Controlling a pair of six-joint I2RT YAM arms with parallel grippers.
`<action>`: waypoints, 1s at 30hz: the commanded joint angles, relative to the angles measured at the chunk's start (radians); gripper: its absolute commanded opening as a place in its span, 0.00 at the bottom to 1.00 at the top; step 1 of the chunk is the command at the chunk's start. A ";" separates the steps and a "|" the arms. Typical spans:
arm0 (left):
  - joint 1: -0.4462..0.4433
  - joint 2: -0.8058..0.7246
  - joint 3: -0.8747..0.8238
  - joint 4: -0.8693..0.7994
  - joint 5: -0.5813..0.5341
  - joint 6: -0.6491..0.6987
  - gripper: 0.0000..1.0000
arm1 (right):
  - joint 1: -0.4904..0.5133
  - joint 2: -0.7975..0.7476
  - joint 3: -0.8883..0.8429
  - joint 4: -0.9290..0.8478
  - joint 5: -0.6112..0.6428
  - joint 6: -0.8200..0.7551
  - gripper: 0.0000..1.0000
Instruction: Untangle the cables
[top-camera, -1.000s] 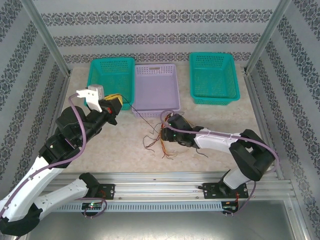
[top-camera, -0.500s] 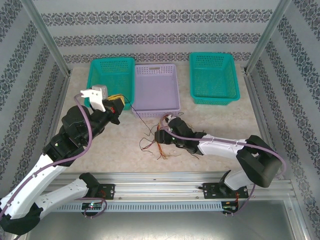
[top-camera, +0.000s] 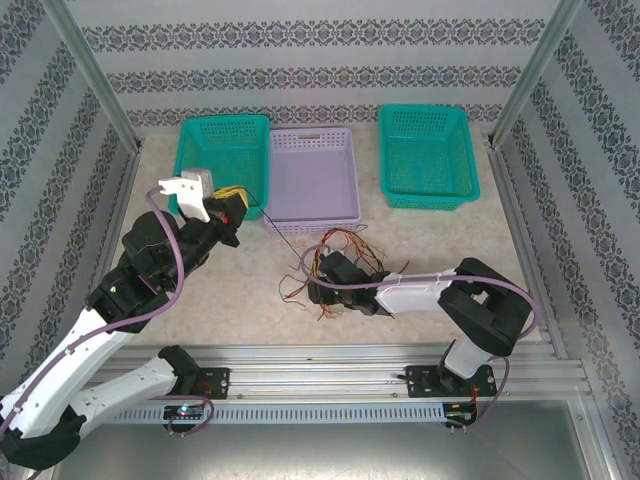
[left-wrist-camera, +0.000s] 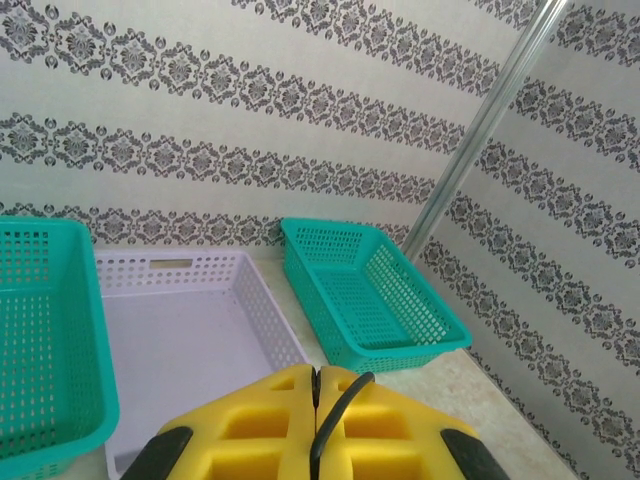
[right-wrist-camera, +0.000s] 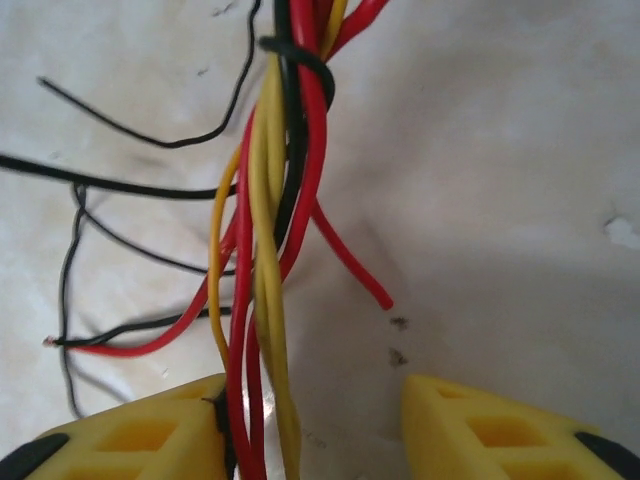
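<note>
Red, yellow and black cables (top-camera: 345, 240) lie knotted on the table (top-camera: 200, 290), at 6 o'clock from the lilac basket (top-camera: 312, 180). Down in the knot, the right gripper (top-camera: 322, 292) has its jaws apart. In the wrist view the twisted bundle (right-wrist-camera: 270, 200) runs against its 9 o'clock finger (right-wrist-camera: 150, 430), with nothing clamped. Up at 10 o'clock from the knot, the left gripper (top-camera: 232, 208) is closed on one black cable (left-wrist-camera: 335, 400).

Likely step: pin the bundle so that strand pulls free. To do it well, centre the bundle between the fingers before closing, and keep the left pull slow.

In the way: a black wrap (right-wrist-camera: 300, 60) cinches the strands at 12 o'clock, and loose ends (right-wrist-camera: 120, 130) fan to 9 o'clock. The left teal basket (top-camera: 225, 160) and right teal basket (top-camera: 425, 150) stand well apart from the knot, no obstruction.
</note>
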 joint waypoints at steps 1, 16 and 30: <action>0.009 -0.021 0.017 0.071 -0.024 0.010 0.00 | 0.022 0.060 0.031 -0.005 0.032 0.005 0.39; 0.009 -0.046 0.252 -0.092 -0.266 0.277 0.00 | -0.211 -0.215 -0.148 -0.164 0.081 -0.068 0.00; 0.009 -0.001 0.454 -0.083 -0.366 0.475 0.00 | -0.530 -0.282 -0.170 -0.273 -0.086 -0.047 0.00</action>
